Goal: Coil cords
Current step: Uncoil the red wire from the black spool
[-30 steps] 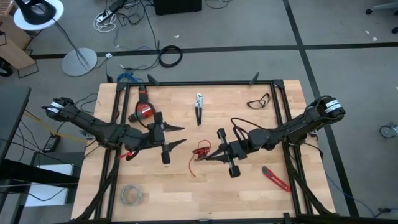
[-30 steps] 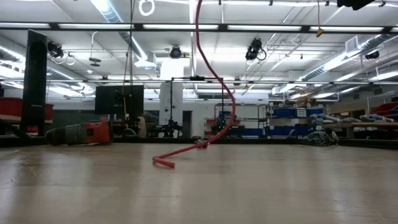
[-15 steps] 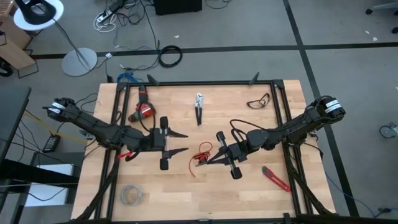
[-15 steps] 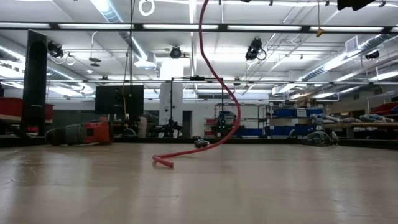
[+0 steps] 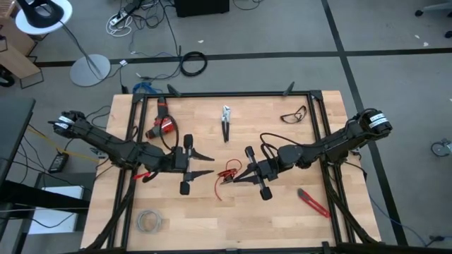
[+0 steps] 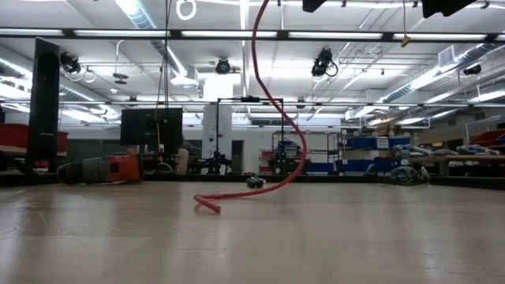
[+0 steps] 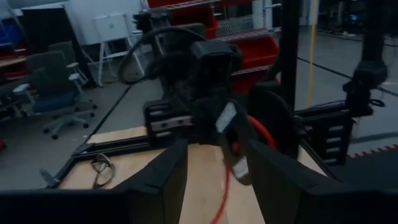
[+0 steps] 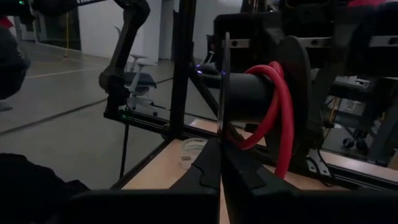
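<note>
My right gripper [image 5: 239, 173] is pressed fully shut with the rim of the red cord's black spool pinched at its tip, near the middle of the counter [image 5: 282, 212]. My left gripper [image 5: 206, 164] faces it from the left, fingers parted around a narrow gap, just beside the cord but not on it.

The biggest risk I see is the two grippers meeting. They point tip to tip with only the spool of red cord between them, so a push too far from the left would knock my fingers into the right ones and could jar the spool loose.

Next is a missed grab. The cord is far thinner than my fingers, and the left gripper could shut on air or catch a single loop and drag the wound part open.

Smallest worry: the free tail. In the low view the cord [image 6: 272, 110] hangs down in a curve and its end rests on the counter. If I lift or twist sharply, that springy end may whip round and uncoil.
</note>
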`<state>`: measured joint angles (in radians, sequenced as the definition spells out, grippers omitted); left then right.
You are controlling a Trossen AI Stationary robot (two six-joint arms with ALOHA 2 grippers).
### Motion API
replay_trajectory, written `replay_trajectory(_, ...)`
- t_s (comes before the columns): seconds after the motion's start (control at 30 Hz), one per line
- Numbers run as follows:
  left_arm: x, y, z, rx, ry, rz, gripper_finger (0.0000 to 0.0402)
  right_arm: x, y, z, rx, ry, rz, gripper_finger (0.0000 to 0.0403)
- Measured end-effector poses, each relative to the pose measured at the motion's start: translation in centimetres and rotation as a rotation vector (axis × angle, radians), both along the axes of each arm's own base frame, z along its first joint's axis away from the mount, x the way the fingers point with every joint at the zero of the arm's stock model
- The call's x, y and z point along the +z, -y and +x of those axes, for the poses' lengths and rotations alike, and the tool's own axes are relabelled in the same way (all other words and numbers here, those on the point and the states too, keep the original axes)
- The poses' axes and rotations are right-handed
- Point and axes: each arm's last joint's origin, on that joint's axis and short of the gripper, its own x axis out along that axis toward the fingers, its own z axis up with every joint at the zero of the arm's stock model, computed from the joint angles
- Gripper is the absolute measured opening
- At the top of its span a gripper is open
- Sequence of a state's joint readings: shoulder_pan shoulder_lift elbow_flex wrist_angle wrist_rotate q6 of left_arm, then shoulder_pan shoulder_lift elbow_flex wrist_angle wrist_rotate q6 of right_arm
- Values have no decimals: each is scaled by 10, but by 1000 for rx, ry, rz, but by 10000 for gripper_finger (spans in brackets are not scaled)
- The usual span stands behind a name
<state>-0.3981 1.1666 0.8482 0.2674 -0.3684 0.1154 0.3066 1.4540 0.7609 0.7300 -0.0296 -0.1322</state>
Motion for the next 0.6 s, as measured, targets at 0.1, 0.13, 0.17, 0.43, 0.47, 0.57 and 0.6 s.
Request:
replay_trajectory(0.1, -4, 1, 2, 2, -18, -5, 167, 0, 2, 1, -5, 0, 0, 0)
replay_trajectory(0.13, -5, 1, 4, 7, -20, -9, 167, 0, 2, 1, -7, 0, 0, 0)
replay_trajectory(0.17, -6, 0, 6, 10, -24, -9, 167, 0, 3, 1, -7, 0, -1, 0)
replay_trajectory(0.43, -18, -4, 17, 53, -67, -14, 168, 0, 5, 1, -8, -2, -5, 0)
replay_trajectory(0.47, -18, -5, 18, 57, -65, -15, 168, -1, 5, 2, -8, -6, -5, 0)
replay_trajectory(0.57, -18, -4, 18, 56, -64, -15, 168, -1, 5, 2, -9, -8, -6, 0)
replay_trajectory(0.6, -18, -4, 18, 56, -64, -15, 168, -1, 5, 2, -10, -8, -6, 0)
